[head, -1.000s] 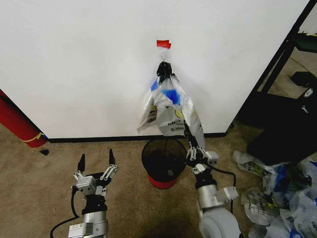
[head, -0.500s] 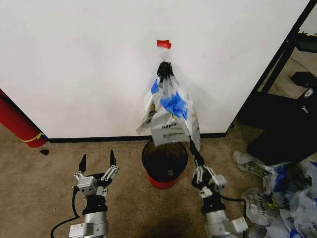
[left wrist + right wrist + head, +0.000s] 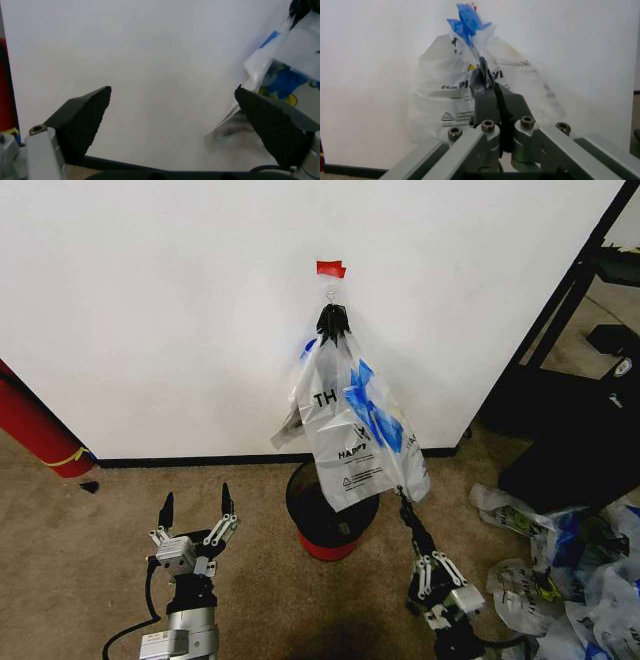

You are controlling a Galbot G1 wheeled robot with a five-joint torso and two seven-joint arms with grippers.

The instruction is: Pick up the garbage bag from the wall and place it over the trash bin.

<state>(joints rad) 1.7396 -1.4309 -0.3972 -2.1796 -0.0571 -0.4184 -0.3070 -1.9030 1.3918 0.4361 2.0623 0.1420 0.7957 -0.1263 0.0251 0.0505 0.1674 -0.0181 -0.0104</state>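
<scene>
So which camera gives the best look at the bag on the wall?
The head view: the whole bag hangs from its hook above the bin. The right wrist view shows its lower part behind the shut right claw; the left wrist view catches one edge.

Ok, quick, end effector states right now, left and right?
Left end effector: open, holding nothing, raised, left of the bin.
Right end effector: shut on the bag's lower edge; the bag hangs from the hook.
</scene>
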